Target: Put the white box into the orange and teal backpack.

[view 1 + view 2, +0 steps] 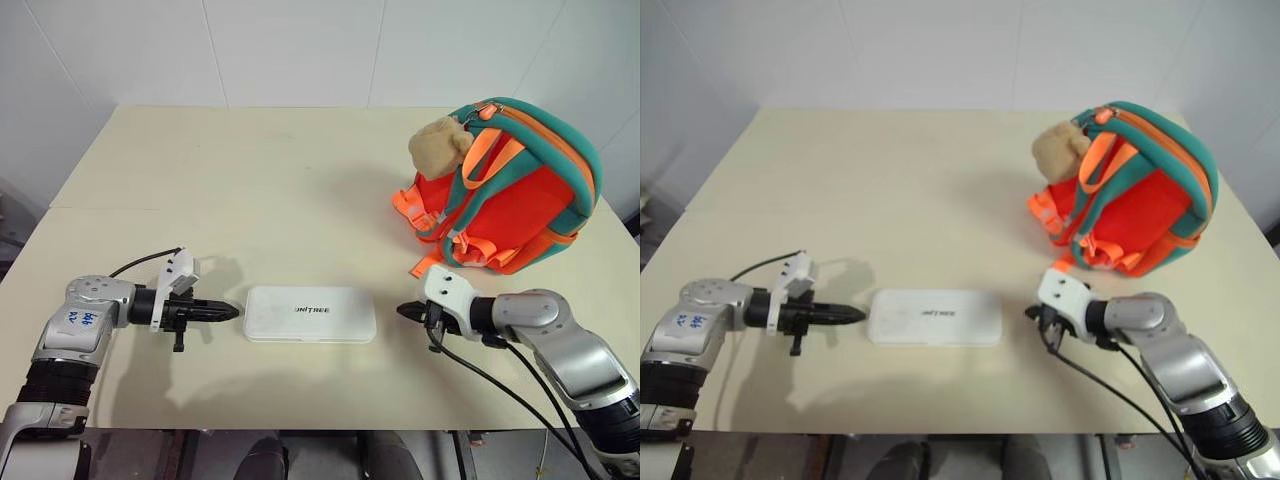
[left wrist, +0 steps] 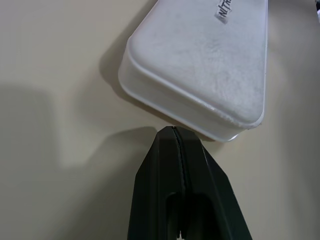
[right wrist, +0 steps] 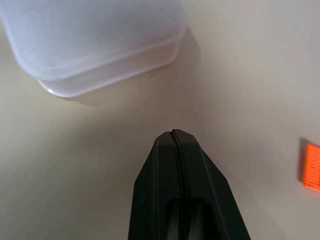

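The white box [image 1: 311, 314] lies flat on the beige table [image 1: 250, 180] near its front edge, its dark lettering facing up. My left gripper [image 1: 232, 312] is shut and empty, its tip pointing at the box's left end with a small gap between them [image 2: 173, 131]. Over on the other side my right gripper [image 1: 404, 312] is also shut and empty, a short way off the box's right end [image 3: 173, 134]. The orange and teal backpack [image 1: 510, 190] stands at the back right with a tan plush toy [image 1: 438, 147] on it. Its opening is not visible.
An orange strap [image 1: 432, 264] from the backpack trails on the table just behind my right gripper. White walls [image 1: 300, 50] close in the table's far side. Black cables [image 1: 500, 385] hang from my right wrist.
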Robot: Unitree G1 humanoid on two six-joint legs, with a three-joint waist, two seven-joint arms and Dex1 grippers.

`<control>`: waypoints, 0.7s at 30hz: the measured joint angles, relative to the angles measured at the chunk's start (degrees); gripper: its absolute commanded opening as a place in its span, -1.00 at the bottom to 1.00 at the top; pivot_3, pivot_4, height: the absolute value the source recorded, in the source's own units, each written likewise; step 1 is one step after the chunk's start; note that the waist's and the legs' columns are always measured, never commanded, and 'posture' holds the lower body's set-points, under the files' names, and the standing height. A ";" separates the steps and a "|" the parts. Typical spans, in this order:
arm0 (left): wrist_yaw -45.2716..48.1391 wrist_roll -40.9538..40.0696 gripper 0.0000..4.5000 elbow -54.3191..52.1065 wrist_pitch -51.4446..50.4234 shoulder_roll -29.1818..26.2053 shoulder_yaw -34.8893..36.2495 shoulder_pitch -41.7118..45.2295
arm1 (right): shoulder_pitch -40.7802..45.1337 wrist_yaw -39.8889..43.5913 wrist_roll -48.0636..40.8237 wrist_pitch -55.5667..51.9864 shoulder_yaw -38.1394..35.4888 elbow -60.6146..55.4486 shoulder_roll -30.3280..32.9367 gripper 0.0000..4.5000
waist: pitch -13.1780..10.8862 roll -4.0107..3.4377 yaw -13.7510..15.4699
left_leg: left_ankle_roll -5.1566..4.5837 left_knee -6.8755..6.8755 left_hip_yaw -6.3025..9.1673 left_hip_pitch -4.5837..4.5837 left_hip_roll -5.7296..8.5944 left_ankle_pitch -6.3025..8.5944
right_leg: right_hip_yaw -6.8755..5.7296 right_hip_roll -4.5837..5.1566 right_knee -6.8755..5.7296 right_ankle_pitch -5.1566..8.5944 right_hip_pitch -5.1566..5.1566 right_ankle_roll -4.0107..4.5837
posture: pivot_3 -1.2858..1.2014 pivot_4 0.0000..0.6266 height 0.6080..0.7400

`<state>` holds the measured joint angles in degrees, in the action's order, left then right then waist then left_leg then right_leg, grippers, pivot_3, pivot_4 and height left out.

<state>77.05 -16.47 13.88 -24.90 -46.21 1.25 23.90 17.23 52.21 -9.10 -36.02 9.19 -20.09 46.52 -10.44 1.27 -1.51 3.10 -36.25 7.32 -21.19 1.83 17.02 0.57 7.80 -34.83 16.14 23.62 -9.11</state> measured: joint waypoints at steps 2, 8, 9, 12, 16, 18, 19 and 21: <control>-0.82 -0.04 -1.00 0.48 0.00 -0.38 0.61 0.00 | 0.05 -0.18 -0.02 0.28 -0.94 0.21 0.01 -0.95 | 0.00 0.00 0.06 | 0.00 0.00 0.00 0.00 0.00 0.00 | 0.00 0.00 0.00 0.00 0.00 0.00 | 0.03 -0.52 1.00; -6.11 0.03 -0.47 2.45 -4.58 -2.10 2.29 1.71 | 1.81 -0.45 -1.32 0.81 -3.74 1.56 0.04 -0.39 | 0.00 0.00 0.08 | 0.00 -0.01 0.01 0.00 0.01 0.00 | 0.00 0.00 -0.04 -0.01 0.00 -0.01 | 0.03 -0.52 1.00; -6.59 -0.08 -0.34 2.47 -5.87 -2.30 2.36 2.21 | 2.02 -0.35 -1.78 0.57 -4.45 1.57 0.04 -0.24 | 0.00 0.00 0.07 | 0.00 -0.01 0.01 0.00 0.00 0.00 | 0.00 0.00 -0.07 -0.01 0.00 -0.01 | 0.03 -0.52 1.00; -7.82 -1.53 0.07 2.43 -8.56 -2.24 3.52 2.87 | 2.49 0.07 -3.38 -0.68 -5.25 1.49 0.04 0.19 | 0.00 0.00 0.07 | 0.00 0.01 0.01 0.00 0.00 0.00 | 0.00 0.00 -0.04 -0.01 0.00 -0.01 | 0.03 -0.52 1.00; -8.84 -3.55 0.62 2.17 -10.86 -2.23 5.26 2.87 | 2.38 0.74 -4.99 -1.72 -5.40 0.97 0.38 0.80 | 0.00 0.00 0.01 | 0.01 0.03 -0.01 -0.02 0.00 0.00 | 0.00 0.00 -0.01 -0.01 0.01 -0.01 | 0.03 -0.52 1.00; -9.24 -4.29 0.91 1.92 -11.85 -2.24 5.96 2.87 | 2.17 0.88 -5.47 -1.78 -5.83 0.32 0.75 1.00 | 0.00 0.00 0.05 | 0.01 0.02 0.00 -0.02 0.00 0.00 | 0.00 0.00 -0.02 -0.01 0.01 -0.01 | 0.03 -0.52 1.00; -9.44 -4.78 0.99 1.79 -12.36 -2.24 6.41 2.86 | 1.94 0.95 -5.64 -1.78 -6.02 0.02 0.94 1.00 | 0.00 0.00 0.07 | 0.01 0.02 0.00 -0.02 0.00 0.00 | 0.00 0.00 -0.02 -0.01 0.01 -0.01 | 0.03 -0.52 1.00; -9.76 -5.78 0.99 1.36 -13.43 -2.62 7.29 2.77 | 1.55 1.01 -5.71 -1.77 -6.18 -0.07 1.33 1.00 | 0.00 0.00 0.07 | 0.01 0.01 -0.01 -0.01 0.00 0.01 | 0.00 0.00 -0.02 -0.01 0.00 -0.01 | 0.03 -0.52 1.00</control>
<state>67.29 -22.25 15.24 -38.33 -48.82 8.54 26.67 18.77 53.22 -14.81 -37.79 3.00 -20.17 47.85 -10.44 1.26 -1.44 3.11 -36.24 7.32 -21.21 1.83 17.02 0.57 7.80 -34.85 16.14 23.62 -9.12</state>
